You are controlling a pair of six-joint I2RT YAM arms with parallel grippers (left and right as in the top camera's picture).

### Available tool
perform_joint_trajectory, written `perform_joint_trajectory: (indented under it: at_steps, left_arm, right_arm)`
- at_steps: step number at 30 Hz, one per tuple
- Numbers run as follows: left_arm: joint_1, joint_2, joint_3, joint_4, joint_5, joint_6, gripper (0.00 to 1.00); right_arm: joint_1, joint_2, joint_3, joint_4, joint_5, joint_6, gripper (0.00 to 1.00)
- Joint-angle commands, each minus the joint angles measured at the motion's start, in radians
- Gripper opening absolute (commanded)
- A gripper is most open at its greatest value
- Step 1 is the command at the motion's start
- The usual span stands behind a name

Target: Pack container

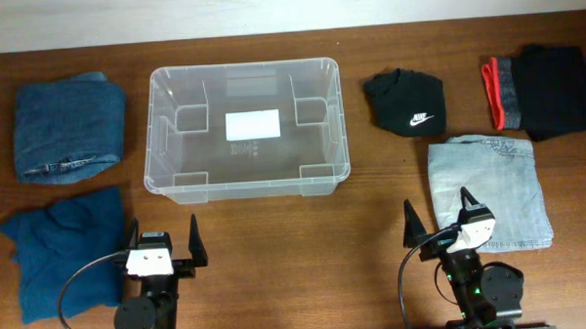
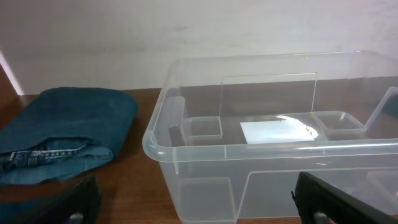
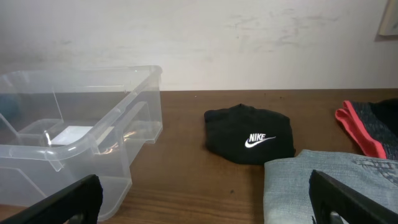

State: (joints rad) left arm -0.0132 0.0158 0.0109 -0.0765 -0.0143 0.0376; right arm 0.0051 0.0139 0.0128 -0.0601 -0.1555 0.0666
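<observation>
The clear plastic container (image 1: 165, 140) stands at the table's middle back, with nothing inside but a white label on its base; it also shows in the left wrist view (image 2: 186, 149) and the right wrist view (image 3: 93, 143). My left gripper (image 1: 164, 245) is open and empty, near the front edge, in front of the container's left end. My right gripper (image 1: 440, 221) is open and empty at the front right, its right finger over folded light-blue jeans (image 1: 499, 182). A black Nike garment (image 1: 405, 102) lies right of the container.
Folded dark-blue jeans (image 1: 67, 128) lie at the back left, a crumpled teal-blue cloth (image 1: 56, 246) at the front left. A black garment with a red and grey band (image 1: 540, 87) lies at the back right. A pale wall runs behind the table.
</observation>
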Motion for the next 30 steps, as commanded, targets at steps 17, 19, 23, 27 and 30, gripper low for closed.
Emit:
perform_joint_trajectory:
  at_steps: [17,19,23,27,30]
  left_arm:
    - [-0.004,-0.004,-0.002,0.009,-0.032,0.002,0.99]
    - [-0.004,-0.004,-0.002,0.04,-0.09,0.002,0.99]
    - [-0.004,-0.004,0.011,0.21,-0.141,0.004,1.0]
    - [-0.004,-0.004,0.073,0.253,-0.14,0.047,1.0]
    - [-0.004,-0.004,0.142,0.207,-0.137,0.085,1.0]
  right_arm:
    - [-0.006,-0.008,-0.007,-0.004,0.01,-0.007,0.99]
    - [-0.006,-0.008,-0.007,-0.004,0.01,-0.007,0.99]
    - [-0.006,-0.008,-0.007,-0.004,0.009,-0.007,0.98]
    - [-0.006,-0.008,-0.007,-0.004,0.01,-0.007,0.99]
    - [-0.006,-0.008,-0.007,-0.004,0.009,-0.007,0.99]
